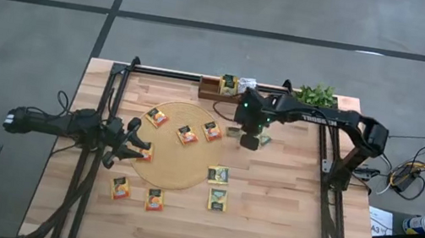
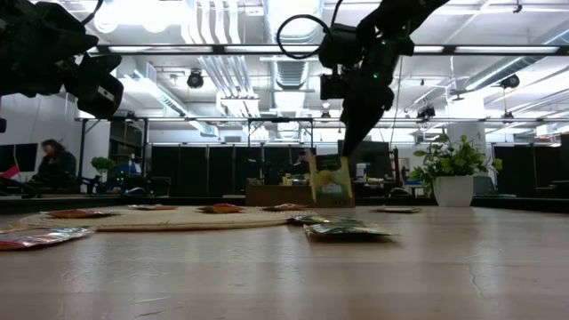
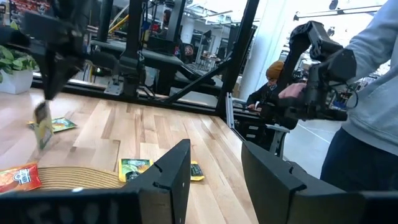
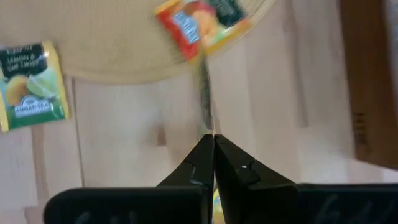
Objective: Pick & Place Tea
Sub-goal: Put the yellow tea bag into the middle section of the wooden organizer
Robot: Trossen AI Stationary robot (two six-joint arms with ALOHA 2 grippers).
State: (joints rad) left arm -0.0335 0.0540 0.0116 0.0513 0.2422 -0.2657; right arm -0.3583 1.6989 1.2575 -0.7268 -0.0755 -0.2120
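My right gripper (image 1: 250,139) hangs above the table just past the right edge of the round tan mat (image 1: 178,173), shut on a green-yellow tea sachet (image 2: 330,182). Orange sachets (image 1: 187,135) lie flat on the mat. Green-yellow ones (image 1: 218,198) lie at the mat's near right edge and just off it. Two more orange ones (image 1: 121,187) lie flat on the wood near the front. My left gripper (image 3: 214,180) waits open and level at the mat's left edge. My right gripper pinches the sachet's top edge (image 4: 207,124) between its two fingertips (image 2: 353,142). The fingers come from above, slanting down. The sachet hangs upright below them, showing edge-on in the right wrist view, clear of the table.
A brown wooden tray (image 1: 211,85) with sachets in it stands at the far edge, a potted plant (image 1: 316,94) to its right. Metal frame rails (image 1: 328,154) run along both table sides. A person in a grey sleeve (image 3: 373,74) stands beyond the table.
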